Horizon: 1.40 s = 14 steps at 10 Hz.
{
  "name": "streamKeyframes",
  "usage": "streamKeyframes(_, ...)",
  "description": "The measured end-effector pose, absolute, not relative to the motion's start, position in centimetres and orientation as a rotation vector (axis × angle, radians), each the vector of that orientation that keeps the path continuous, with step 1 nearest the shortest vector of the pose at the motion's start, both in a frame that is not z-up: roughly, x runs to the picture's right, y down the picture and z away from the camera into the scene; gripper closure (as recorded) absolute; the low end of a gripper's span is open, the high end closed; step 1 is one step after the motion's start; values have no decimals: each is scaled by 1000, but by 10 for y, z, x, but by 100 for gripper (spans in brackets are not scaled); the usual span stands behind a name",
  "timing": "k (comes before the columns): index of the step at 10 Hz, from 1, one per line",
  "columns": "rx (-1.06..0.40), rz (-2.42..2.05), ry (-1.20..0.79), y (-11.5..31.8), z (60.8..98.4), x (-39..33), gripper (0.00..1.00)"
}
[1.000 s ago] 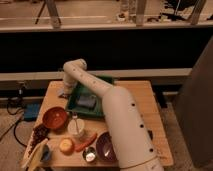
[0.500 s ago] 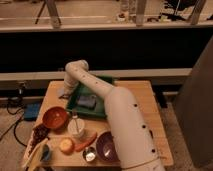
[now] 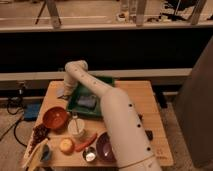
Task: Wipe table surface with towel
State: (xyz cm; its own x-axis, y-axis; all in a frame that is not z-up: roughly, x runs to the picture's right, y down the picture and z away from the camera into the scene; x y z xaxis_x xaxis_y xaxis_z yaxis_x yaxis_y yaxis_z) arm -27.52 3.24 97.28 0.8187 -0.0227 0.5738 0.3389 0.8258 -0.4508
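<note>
The table surface [image 3: 135,100] is a light tan wooden top. A dark green tray lies on it. My white arm rises from the lower right, bends above the tray and drops toward the table. The gripper [image 3: 67,89] hangs just left of the tray, low over the table, mostly covered by the arm's last link.
A darker grey-blue block [image 3: 87,101] lies in the tray. In front stand an orange bowl [image 3: 55,118], a white cup [image 3: 76,127], a purple bowl [image 3: 103,146] and a small metal cup [image 3: 90,155]. Fruit and a banana [image 3: 35,155] fill the front left.
The arm's bend is in about the same place above the tray. The dishes have not moved.
</note>
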Motion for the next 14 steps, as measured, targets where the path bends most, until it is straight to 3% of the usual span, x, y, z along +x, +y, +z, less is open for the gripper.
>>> streamKeyframes(4,-608,-255,-572,47,982,-297,98)
streamKeyframes(9,-588,-305,-566,37,974,-315,98)
streamKeyframes(14,-620,-420,-638,62,957,-352,98)
